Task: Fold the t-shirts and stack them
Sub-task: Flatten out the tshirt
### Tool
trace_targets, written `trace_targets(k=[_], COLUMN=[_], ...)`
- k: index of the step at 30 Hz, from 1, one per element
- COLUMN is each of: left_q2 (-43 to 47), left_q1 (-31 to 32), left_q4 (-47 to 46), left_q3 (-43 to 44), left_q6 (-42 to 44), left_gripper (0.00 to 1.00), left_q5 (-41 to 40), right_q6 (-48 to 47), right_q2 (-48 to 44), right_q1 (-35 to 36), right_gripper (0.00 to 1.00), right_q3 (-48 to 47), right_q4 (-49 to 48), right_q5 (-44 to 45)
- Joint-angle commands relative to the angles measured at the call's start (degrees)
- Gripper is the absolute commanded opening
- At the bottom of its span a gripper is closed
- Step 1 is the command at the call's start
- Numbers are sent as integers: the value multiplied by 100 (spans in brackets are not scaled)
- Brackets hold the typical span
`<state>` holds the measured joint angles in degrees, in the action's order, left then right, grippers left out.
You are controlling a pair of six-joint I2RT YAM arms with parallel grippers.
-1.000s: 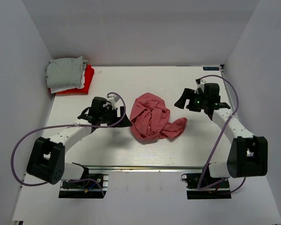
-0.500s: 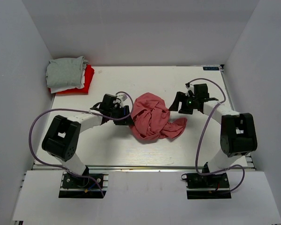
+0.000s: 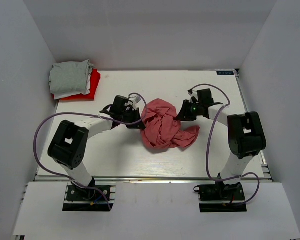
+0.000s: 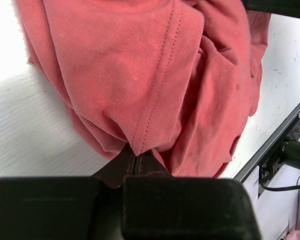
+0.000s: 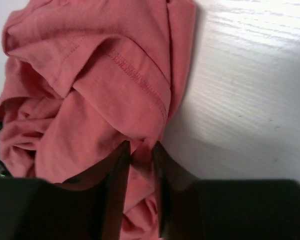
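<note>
A crumpled salmon-pink t-shirt (image 3: pixel 162 127) lies in a heap at the middle of the white table (image 3: pixel 110 160). My left gripper (image 3: pixel 139 124) sits at the heap's left edge. In the left wrist view its jaws (image 4: pixel 135 156) are shut on a stitched hem corner of the pink t-shirt (image 4: pixel 140 75). On the heap's upper right edge rests my right gripper (image 3: pixel 179 116). The right wrist view shows its jaws (image 5: pixel 140 150) still closing with a fold of the pink t-shirt (image 5: pixel 90 75) between them.
A stack of folded t-shirts stands in the far left corner: light grey (image 3: pixel 70 76) on top, white (image 3: pixel 72 94) beneath, bright red (image 3: pixel 94 82) at the bottom. White walls enclose the table on three sides. A metal rail (image 3: pixel 150 178) runs along the near edge.
Both arms have reached in to the pink t-shirt from either side. Both grippers were open a second ago; the left has closed on its cloth, and the right is still closing.
</note>
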<state>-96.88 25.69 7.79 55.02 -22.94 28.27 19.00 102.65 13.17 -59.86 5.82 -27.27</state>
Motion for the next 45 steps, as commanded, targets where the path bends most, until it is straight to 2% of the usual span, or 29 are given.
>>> trace_targets(k=[1,2,3,6,10,11,12,15,19,24,30,35,45], left_q2=[485,556,704,916,1346,1504,1558,1716,1997,2077,2208,2542,2490], left_q1=[32,32,32,32,32,32,-29,-82,-82,-82,-82,-20,-20], left_q4=[144,300,371,837,1417,1549,1854,2234,2350,2463,2341,1858,1655], left_q3=[236,237,298,561,1018,1271,1413,1906,2502,3206,4348,4841,6432], left_q6=[70,70,70,140,264,264,264,377,501,633,1071,1449,1714], left_gripper=[0,0,0,0,0,0,0,0,0,0,0,0,0], left_q5=[-136,-199,-269,-786,-1498,-1700,-2068,-2509,-2870,-3284,-3170,-2836,-1422], right_q6=[7,-2,7,-45,-151,-134,-38,-151,-256,-468,-845,-1170,-1452], right_q2=[35,53,53,-122,-964,-1184,-1317,-1958,-2862,-3707,-4156,-4359,-4561], right_q1=[115,98,116,124,98,81,89,81,81,72,80,98,80], right_gripper=[28,8,0,0,0,0,0,0,0,0,0,0,0], right_q3=[-211,-219,-211,-298,-561,-588,-641,-729,-826,-1291,-2188,-3127,-4911], right_q4=[-152,-134,-126,-47,68,155,234,253,270,410,709,850,534], right_q5=[-332,-341,-306,-7,686,1210,1354,2224,3075,3561,3632,3597,2270])
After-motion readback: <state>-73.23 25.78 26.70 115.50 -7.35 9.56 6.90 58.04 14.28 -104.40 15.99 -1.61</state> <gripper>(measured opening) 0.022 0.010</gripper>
